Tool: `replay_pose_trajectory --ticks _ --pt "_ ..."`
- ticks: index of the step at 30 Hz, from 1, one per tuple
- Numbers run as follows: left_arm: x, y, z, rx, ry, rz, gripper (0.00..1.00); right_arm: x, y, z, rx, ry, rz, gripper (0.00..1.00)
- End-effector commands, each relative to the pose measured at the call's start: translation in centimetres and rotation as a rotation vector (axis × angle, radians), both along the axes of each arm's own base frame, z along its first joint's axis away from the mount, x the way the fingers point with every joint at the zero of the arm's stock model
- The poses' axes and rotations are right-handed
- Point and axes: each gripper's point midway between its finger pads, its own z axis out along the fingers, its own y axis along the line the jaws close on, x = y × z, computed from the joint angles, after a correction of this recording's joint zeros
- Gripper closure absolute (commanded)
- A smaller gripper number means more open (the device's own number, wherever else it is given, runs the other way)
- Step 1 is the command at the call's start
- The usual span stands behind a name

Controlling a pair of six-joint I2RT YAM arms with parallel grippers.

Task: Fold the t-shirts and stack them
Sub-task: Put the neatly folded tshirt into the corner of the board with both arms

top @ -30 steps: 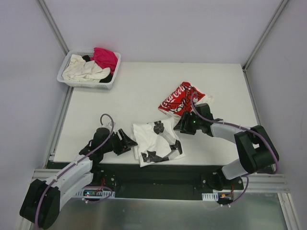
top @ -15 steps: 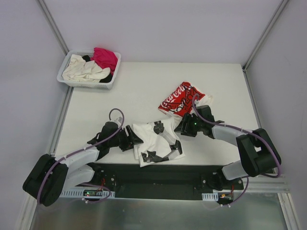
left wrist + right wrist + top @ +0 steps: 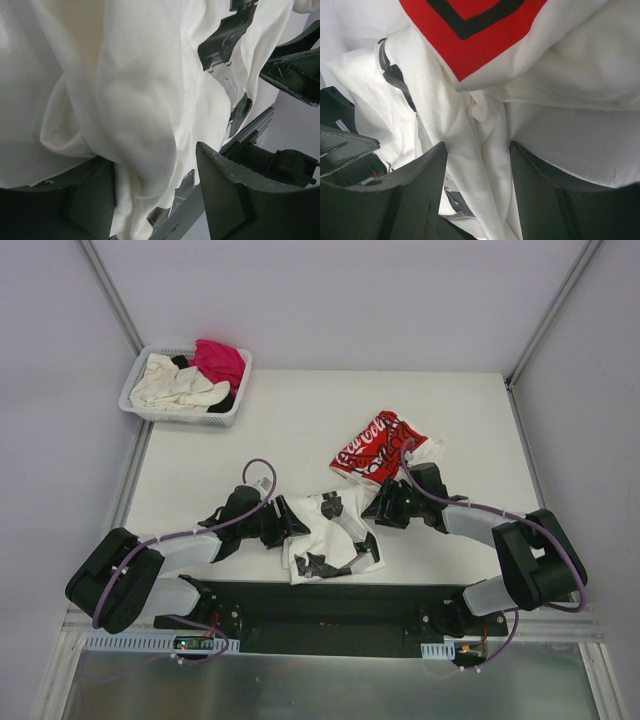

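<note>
A white t-shirt with black print lies crumpled at the table's near middle. My left gripper is at its left edge, jaws open, with a thick fold of the cloth between the fingers; a gap shows beside the right finger. My right gripper is at the shirt's right edge, part open around a bunched fold that fills the space between its fingers. The white t-shirt with red Coca-Cola print lies just behind it, and its red print shows in the right wrist view.
A white slotted basket stands at the back left, holding a cream shirt, a magenta one and a black one. The table's near edge runs just below the white shirt.
My left gripper has moved right along the near side until its fingers reach the white shirt's left edge. My right gripper has stayed at the shirt's right edge.
</note>
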Motion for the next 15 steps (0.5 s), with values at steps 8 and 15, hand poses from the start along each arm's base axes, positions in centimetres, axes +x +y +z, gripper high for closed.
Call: replay_pose_trajectory --ticks 8,15 --pt "0.7 -1.0 0.8 -0.032 -0.056 -0.020 0.42 -3.9 -1.8 -1.2 -0.035 0.033 -0.009 0.43" --pt "0.3 -0.7 0.3 -0.029 -0.065 -0.021 0.42 -4.8 -2.4 -1.4 -0.041 0.013 -0.025 0.43"
